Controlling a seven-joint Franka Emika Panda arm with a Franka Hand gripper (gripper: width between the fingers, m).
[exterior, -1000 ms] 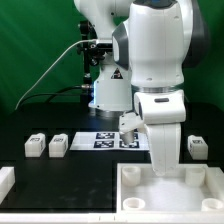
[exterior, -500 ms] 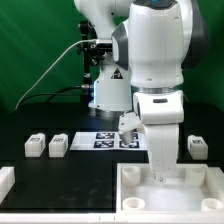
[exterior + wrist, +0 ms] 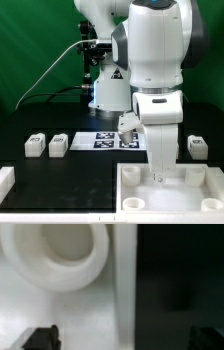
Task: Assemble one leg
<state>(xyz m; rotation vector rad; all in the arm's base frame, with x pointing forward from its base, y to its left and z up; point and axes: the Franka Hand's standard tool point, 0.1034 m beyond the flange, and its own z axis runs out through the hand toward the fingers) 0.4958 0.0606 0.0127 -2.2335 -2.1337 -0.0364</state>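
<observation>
Three small white legs with tags lie on the black table: two at the exterior view's left (image 3: 35,146) (image 3: 58,146) and one at the right (image 3: 197,147). A fourth is not visible. My gripper (image 3: 157,177) hangs down at the back edge of the large white panel (image 3: 175,195). In the wrist view my gripper (image 3: 125,336) is open and empty. One fingertip (image 3: 42,337) is over the white panel near a round socket (image 3: 62,252). The other fingertip (image 3: 207,336) is over the black table, so the panel's edge runs between the jaws.
The marker board (image 3: 108,139) lies behind the panel, partly hidden by the arm. A white part (image 3: 6,180) sits at the front of the exterior view's left. The robot base and cables stand at the back.
The gripper has opened. The legs have not moved.
</observation>
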